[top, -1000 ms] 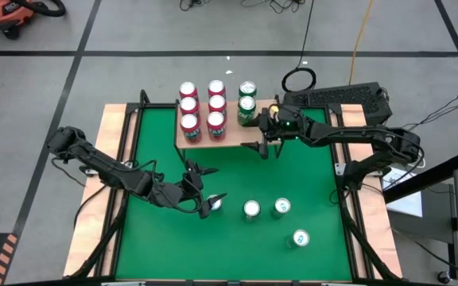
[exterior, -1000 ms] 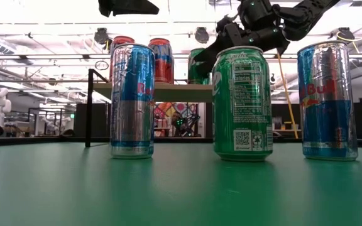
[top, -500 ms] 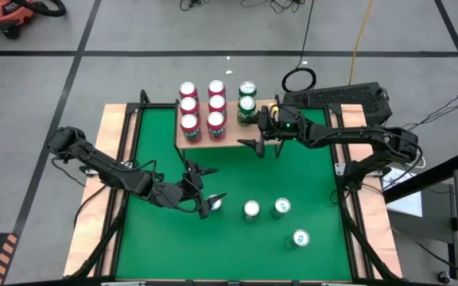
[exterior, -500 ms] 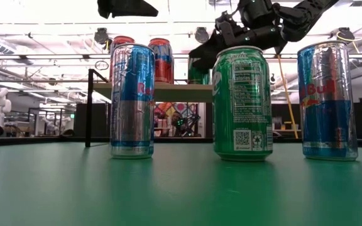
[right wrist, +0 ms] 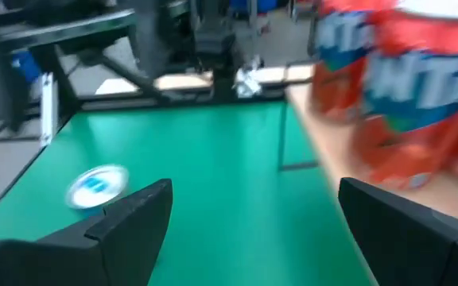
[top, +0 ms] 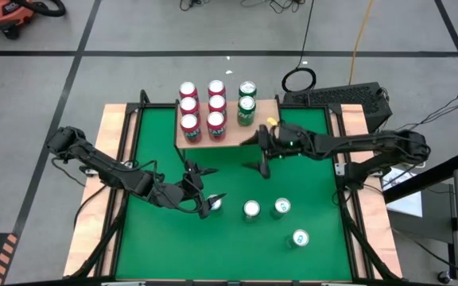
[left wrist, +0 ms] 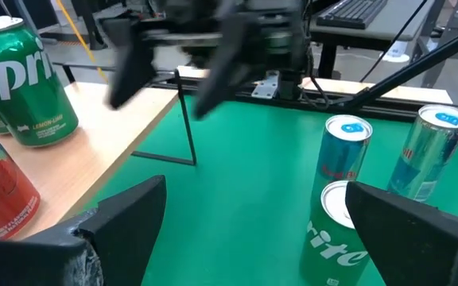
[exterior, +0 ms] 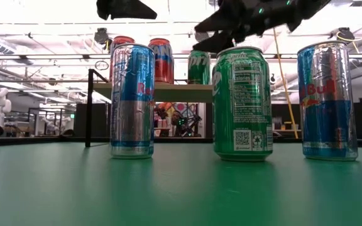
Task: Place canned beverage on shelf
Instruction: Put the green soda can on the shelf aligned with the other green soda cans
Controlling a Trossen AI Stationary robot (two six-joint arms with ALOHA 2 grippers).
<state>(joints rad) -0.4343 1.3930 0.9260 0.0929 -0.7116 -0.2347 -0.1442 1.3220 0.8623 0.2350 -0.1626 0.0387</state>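
High view shows the shelf (top: 213, 137) near the upper middle of the frame, now carrying eight upright cans; the newest, a green can (top: 246, 110) at its right end, stands on its base with its long axis vertical and its top facing the camera. Half a second ago the right gripper (top: 254, 151) was just beside that can; it has since drawn back down the frame over the green surface (top: 300, 191), jaws spread and empty. So that can looks delivered and released. Four more cans stand upright in the lower middle of the frame, the leftmost one (top: 214, 204) next to the left gripper (top: 206, 193), whose jaws are spread wide around nothing. My guess is the green can just right of that one goes next.
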